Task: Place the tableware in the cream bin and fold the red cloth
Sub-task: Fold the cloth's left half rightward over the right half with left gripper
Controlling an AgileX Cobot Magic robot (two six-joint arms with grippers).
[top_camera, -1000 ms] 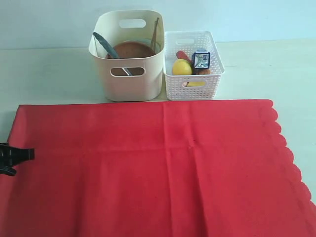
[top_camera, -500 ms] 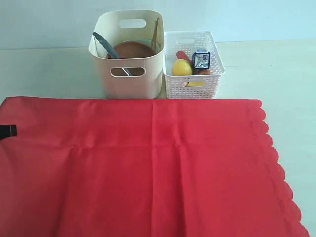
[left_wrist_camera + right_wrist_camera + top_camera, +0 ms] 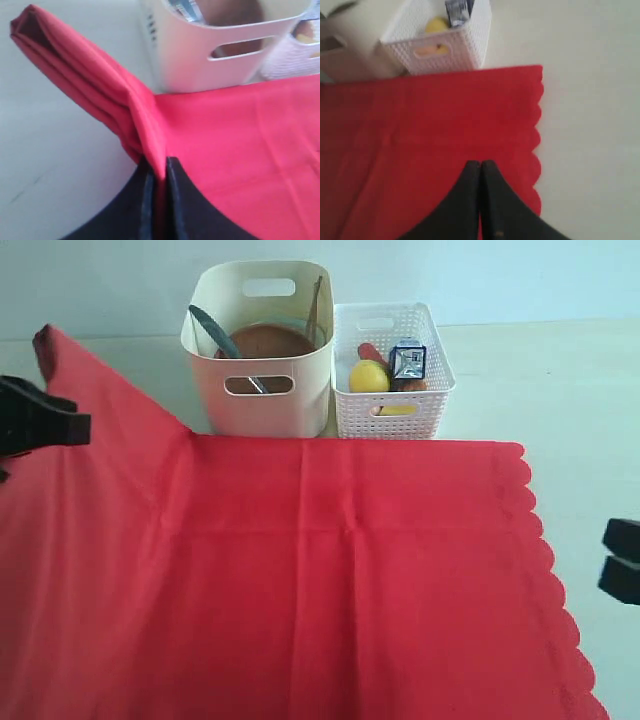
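Red fabric, a large plain cloth (image 3: 350,570) with 1 scalloped edge, lies spread in front of the tall cream plastic bin (image 3: 262,405), not yet folded. Folding looks barely begun: the left pincer (image 3: 159,175) is clamped on 1 corner, held raised beside the bin. The right pincer (image 3: 480,167) is closed and empty near the scalloped side. The tableware part seems done, with a round reddish-brown plate (image 3: 262,340) and utensils inside the bin. The pale cream table (image 3: 540,370) meets a light blue wall (image 3: 500,275) behind the bin.
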